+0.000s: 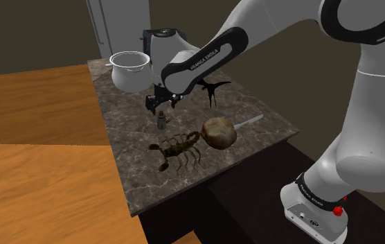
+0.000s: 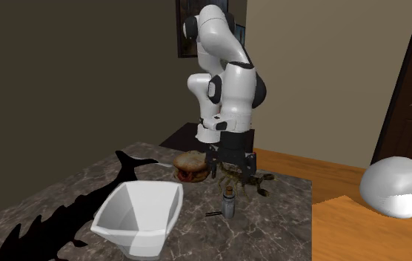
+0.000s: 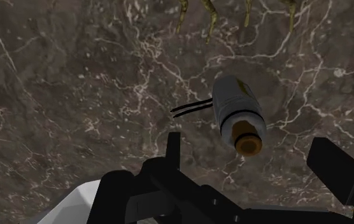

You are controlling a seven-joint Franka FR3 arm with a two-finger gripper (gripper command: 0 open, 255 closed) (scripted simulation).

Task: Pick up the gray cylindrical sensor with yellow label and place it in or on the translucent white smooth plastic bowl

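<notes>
The gripper's (image 3: 244,141) blunt black fingers stand apart, released, over the dark, white-veined marble counter (image 3: 74,83). Just below them the small grey cylindrical sensor (image 3: 236,108), orange-capped, stands upright and untouched, with the smooth white bowl (image 2: 138,215) near.

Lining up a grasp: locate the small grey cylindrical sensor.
Shoulder view: the sensor stands on the dark marble tabletop under the open black gripper, between white bowl and brown scorpion.

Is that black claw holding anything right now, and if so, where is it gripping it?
Nothing is held. The gripper is open above the small grey sensor, its fingers not touching it.
</notes>
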